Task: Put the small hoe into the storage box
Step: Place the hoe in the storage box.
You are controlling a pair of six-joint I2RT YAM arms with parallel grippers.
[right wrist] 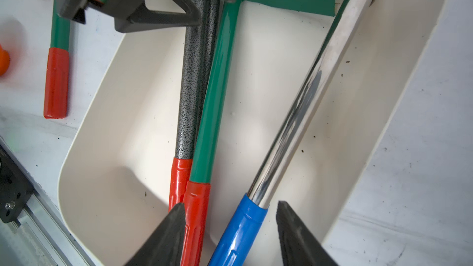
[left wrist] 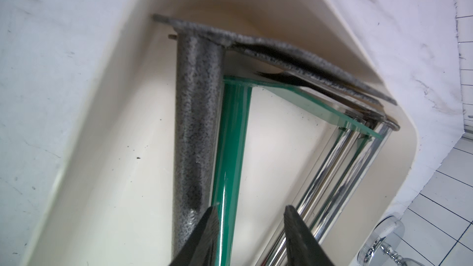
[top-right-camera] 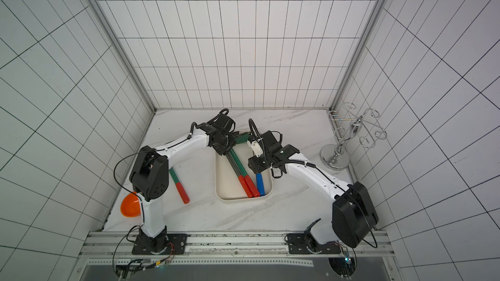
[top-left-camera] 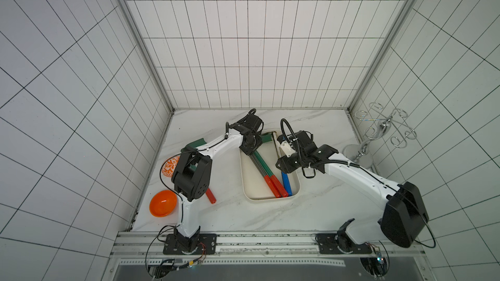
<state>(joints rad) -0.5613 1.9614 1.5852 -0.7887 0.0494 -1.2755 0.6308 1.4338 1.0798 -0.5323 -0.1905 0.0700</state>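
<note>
The table is a smooth white slab with grey marble veins. Near its middle sits the storage box, a shallow cream plastic tub with rounded corners, a low rim and a floor flecked with dark specks. Beyond the box's right-arm side stands a chrome stand with curled wire hooks.

The small hoe lies inside the box. It has a glossy green shaft, a flat green blade at the box's far end and a ribbed red grip at its near end. A speckled grey hoe, also red-gripped, lies touching it. A mirror-bright chrome hoe with a blue grip lies apart, toward the box's right-arm wall. A second green hoe lies on the table outside the box, on its left-arm side. Farther that way are a glossy orange bowl and an orange-patterned plate.

The left pincer straddles the green shaft with its fingers wider apart than the shaft, gripping nothing. The right pincer is spread either side of the blue grip and is not closed on it.

In both top views the arms cover the box's far end and both pincers. The left elbow hides part of the plate. The chrome hoe's head is cut off in the right wrist view.

Bare box floor shows on the left-arm side of the grey hoe and between the green and chrome shafts. Open table surrounds the box's near end.
</note>
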